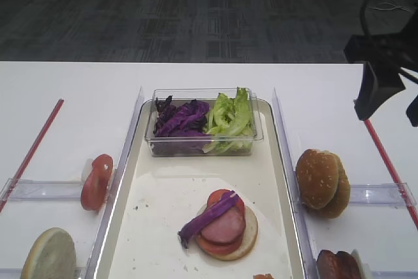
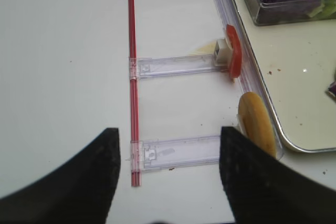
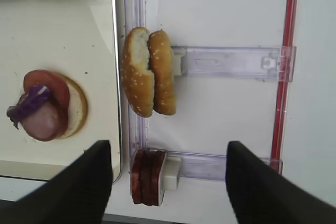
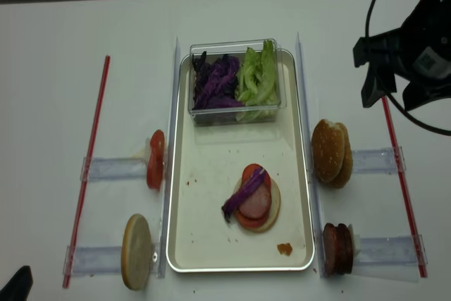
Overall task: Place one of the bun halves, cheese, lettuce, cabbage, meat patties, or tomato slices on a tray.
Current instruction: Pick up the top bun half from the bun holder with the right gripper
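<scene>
Cream-white tray (image 1: 134,207) at mid desk (image 1: 65,83), already carrying a half-built stack (image 1: 222,225): pale bun base, tomato, a pink meat round, one purple cabbage strip on top. Clear tub (image 1: 202,145) at the tray's far end, with cabbage (image 1: 181,119) on its left side and lettuce (image 1: 230,114) on its right. Judged as the reach stage for another ingredient, nothing gripped yet. Right gripper (image 3: 168,156) high over the right side of the desk, fingers (image 3: 79,187) wide apart and empty, looking down on the bun halves (image 1: 321,181) standing on edge against a clear holder (image 3: 231,62), just outside the tray rim. Meat patties (image 3: 148,177) nearer, upright in the next holder (either one within easy reach, probably the sesame top). Next move, by the look of it: drop straight down, straddle one upright piece across its thin sides, close gently, lift clear of the holder, carry left over the raised rim, set down on the stack or on bare tray. Tight spots: rim just beside the buns, holder block touching them, red strip (image 3: 286,51) well out to the right. Plenty of bare tray around the stack. Left gripper (image 2: 168,145) likewise spread and empty, over the left side near the tomato slices (image 1: 96,181) and the pale bun disc (image 1: 49,256).
</scene>
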Controlling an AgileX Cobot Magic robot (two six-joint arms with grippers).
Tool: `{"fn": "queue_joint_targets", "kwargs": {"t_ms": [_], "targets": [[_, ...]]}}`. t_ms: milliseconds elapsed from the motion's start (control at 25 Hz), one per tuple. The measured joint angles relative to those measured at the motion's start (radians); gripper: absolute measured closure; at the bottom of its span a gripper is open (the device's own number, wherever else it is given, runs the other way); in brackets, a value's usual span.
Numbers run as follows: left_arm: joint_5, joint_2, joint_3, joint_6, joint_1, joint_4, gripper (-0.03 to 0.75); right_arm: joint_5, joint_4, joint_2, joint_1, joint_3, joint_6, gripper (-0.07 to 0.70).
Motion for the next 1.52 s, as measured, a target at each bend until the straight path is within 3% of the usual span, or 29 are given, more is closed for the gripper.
{"fn": "queue_joint_targets", "kwargs": {"t_ms": [360,1520], "targets": [[0.000,0.000,0.000,0.000,0.000,0.000,0.319,-0.017,0.016,0.079,0.057,-0.002,0.026,0.150],[0.000,0.000,0.000,0.000,0.000,0.000,0.319,-0.136,0.087,0.213,0.057,-0.004,0.012,0.150]]}}
